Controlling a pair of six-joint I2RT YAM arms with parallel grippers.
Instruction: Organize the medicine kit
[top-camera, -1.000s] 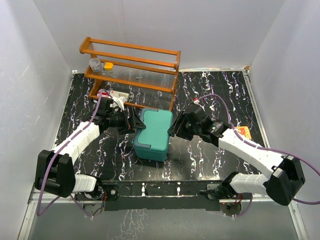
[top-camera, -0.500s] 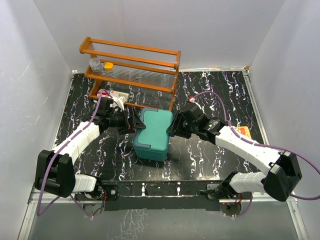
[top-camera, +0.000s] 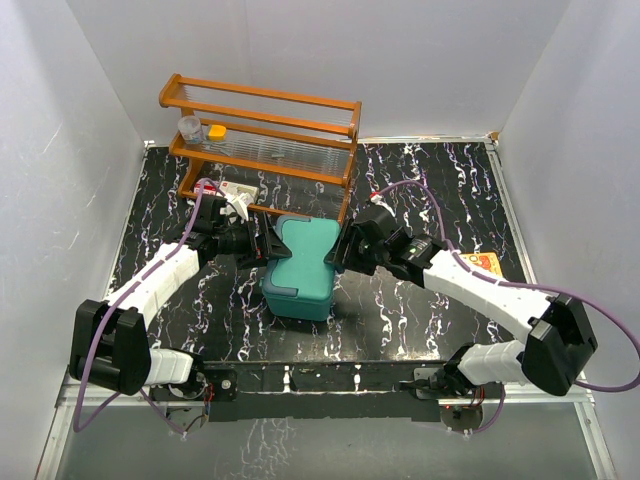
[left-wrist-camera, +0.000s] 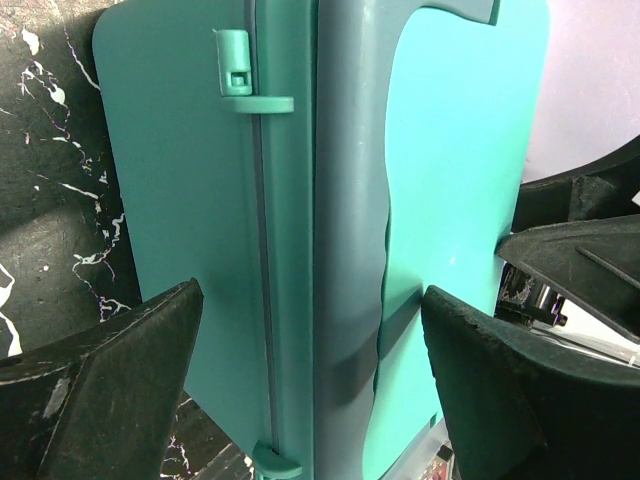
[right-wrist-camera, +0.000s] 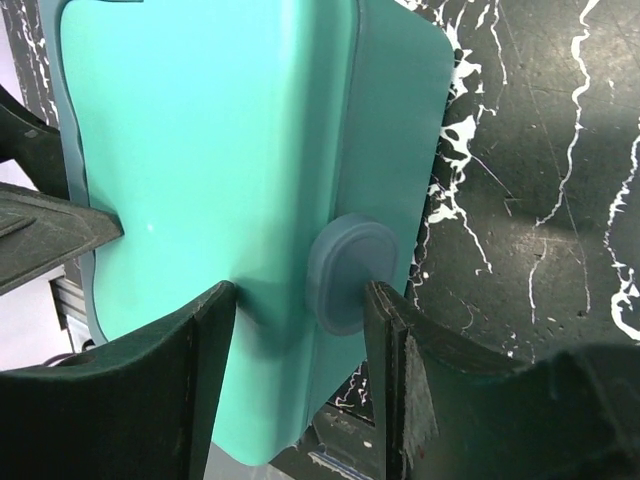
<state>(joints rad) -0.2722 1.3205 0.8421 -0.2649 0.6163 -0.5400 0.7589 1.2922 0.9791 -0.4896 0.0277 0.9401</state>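
Black tabletop (top-camera: 440, 180) with white squiggly lines, plain white walls (top-camera: 430, 60) on three sides, brown wooden rack (top-camera: 260, 97) at eleven o'clock, soft light

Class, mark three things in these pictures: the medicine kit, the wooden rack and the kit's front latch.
medicine kit (top-camera: 305, 258), top view, middle of its lid.
wooden rack (top-camera: 260, 103), top view, its upper shelf.
latch (right-wrist-camera: 350, 272), right wrist view, its oval face.
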